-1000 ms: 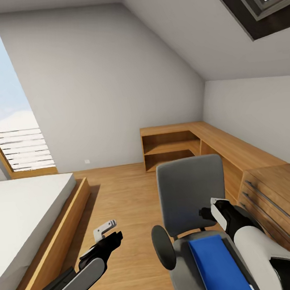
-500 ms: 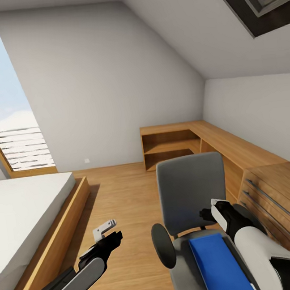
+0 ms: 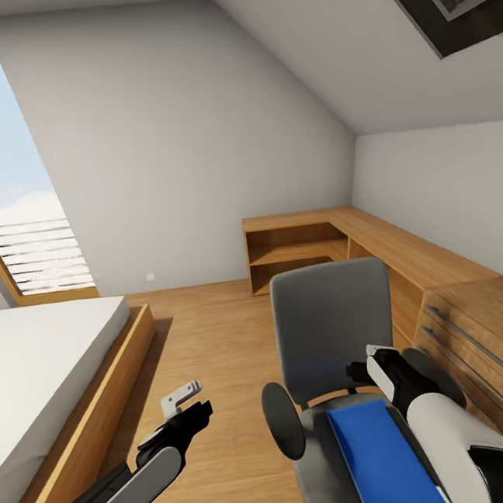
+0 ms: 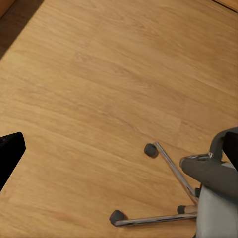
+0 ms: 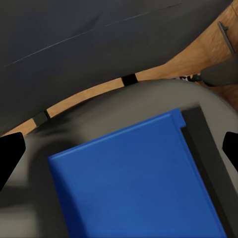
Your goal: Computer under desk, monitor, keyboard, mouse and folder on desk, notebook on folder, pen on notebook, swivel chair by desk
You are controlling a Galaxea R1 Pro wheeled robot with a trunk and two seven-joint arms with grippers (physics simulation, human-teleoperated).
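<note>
Nothing of the room's own has moved since the earlier frames; the head view has merely tipped down a little, so the roof window sits higher, while both arms keep their pose.

The folder (image 3: 380, 455), a thin bright blue rectangle with a hard flat cover, lies flat on the grey upholstered seat of the swivel chair (image 3: 332, 328), in front of the backrest and well apart from any desk. A narrow dark strip shows beside the folder's edge in the right wrist view; I cannot tell what it is.

The right gripper (image 5: 119, 146) hangs directly over the folder (image 5: 136, 176), fingers spread wide with 1 black tip at each edge, probably lined up to descend for a grasp.

The left gripper (image 3: 183, 404) is held out over the bare wood floor (image 4: 89, 89), clear of the chair's chrome legs and castors (image 4: 151, 150); whether its fingers are apart I cannot tell.

A light wooden shelf unit (image 3: 294, 250) lines the far wall, and a low bed (image 3: 46, 368) lies left.
</note>
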